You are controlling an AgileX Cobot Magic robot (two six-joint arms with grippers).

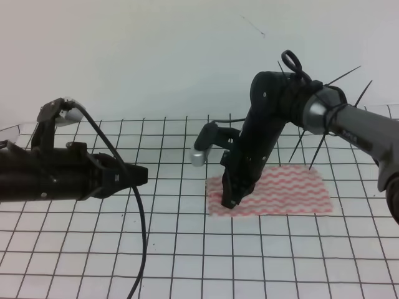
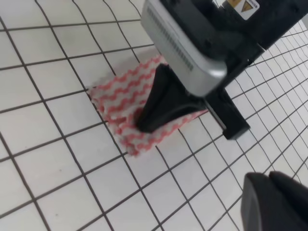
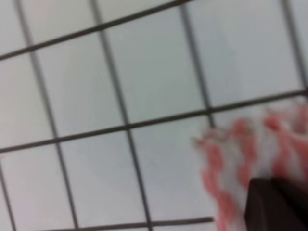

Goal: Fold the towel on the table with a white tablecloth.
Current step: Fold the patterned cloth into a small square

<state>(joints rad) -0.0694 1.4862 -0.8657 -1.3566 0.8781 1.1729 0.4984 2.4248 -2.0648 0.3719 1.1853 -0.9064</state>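
Right gripper [image 1: 230, 200] pressed on towel [image 1: 287, 193] at 9 o'clock edge, jaw state unclear. Left gripper [image 1: 142, 175] closed, empty.

The exterior high view looks down from the front across the table [image 1: 75, 261], taking in both arms. The left wrist view looks obliquely from close by at the towel [image 2: 122, 103] end. The blurred right wrist view sits nearest, sharing that towel edge.
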